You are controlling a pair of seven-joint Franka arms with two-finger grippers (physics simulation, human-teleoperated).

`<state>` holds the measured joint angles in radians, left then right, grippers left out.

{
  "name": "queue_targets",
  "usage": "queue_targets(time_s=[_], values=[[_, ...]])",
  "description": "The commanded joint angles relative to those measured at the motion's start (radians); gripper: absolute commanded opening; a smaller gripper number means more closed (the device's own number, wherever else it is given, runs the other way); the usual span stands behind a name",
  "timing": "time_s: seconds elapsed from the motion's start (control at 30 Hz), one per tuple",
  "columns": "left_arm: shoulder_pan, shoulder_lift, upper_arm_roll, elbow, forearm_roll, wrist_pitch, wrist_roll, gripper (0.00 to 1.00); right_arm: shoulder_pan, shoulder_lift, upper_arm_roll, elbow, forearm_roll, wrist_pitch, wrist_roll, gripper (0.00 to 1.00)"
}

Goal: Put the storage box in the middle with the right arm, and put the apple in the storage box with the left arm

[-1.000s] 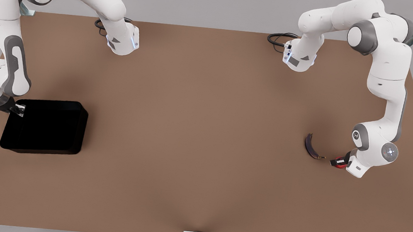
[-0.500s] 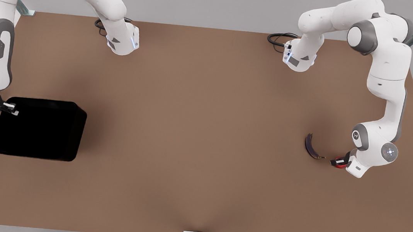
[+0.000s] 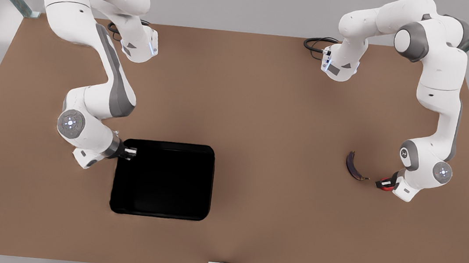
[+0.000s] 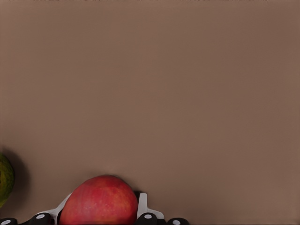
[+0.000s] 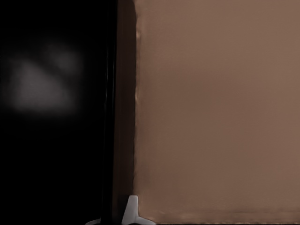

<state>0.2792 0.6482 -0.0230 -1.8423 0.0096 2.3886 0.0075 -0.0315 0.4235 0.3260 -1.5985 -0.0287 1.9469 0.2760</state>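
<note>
While right hand [image 3: 131,153] clamps storage box [image 3: 162,179] wall | left hand [image 3: 382,182] grips apple [image 4: 99,201] (tabletop)

the front view looks down from high above the near edge of the brown desk [image 3: 263,108], taking in both arms. the left wrist view sits low and close behind the left claw [image 4: 101,215], facing across bare desk. the right wrist view looks closely along the storage box [image 5: 51,140] wall, which the front view shares.
</note>
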Motion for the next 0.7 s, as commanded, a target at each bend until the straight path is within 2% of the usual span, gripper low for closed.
queue_targets(time_s=[0.0, 0.07, 0.2, 0.37, 0.47, 0.5, 0.57, 0.67], values=[[0.0, -0.001, 0.0, 0.0, -0.002, 0.0, 0.0, 0.7, 0.01, -0.002, 0.007, 0.0, -0.002, -0.006, 0.012, 0.21], [0.0, -0.002, 0.0, 0.0, -0.002, -0.002, 0.0, 0.7, 0.091, -0.029, 0.016, -0.011, -0.002, -0.039, 0.08, 0.21], [-0.002, -0.002, 0.0, 0.0, -0.002, -0.002, -0.001, 0.69, 0.173, -0.029, 0.114, -0.012, -0.005, -0.068, 0.256, 0.21], [-0.018, -0.058, 0.0, -0.002, -0.002, -0.052, -0.012, 0.69, 0.266, 0.024, 0.113, -0.071, -0.106, 0.013, 0.394, 0.21], [-0.101, -0.131, 0.0, -0.002, -0.002, -0.134, -0.101, 0.69, 0.282, 0.052, 0.113, -0.069, -0.137, 0.023, 0.466, 0.21], [-0.15, -0.151, 0.0, -0.002, -0.002, -0.146, -0.155, 0.69, 0.28, 0.055, 0.113, -0.06, -0.142, 0.024, 0.46, 1.0], [-0.265, -0.165, -0.003, 0.006, -0.002, -0.158, -0.317, 0.69, 0.277, 0.055, 0.111, -0.057, -0.14, 0.02, 0.456, 1.0], [-0.514, -0.148, -0.003, 0.126, -0.003, -0.244, -0.681, 0.7, 0.24, 0.04, 0.113, -0.012, -0.134, -0.006, 0.443, 1.0]])
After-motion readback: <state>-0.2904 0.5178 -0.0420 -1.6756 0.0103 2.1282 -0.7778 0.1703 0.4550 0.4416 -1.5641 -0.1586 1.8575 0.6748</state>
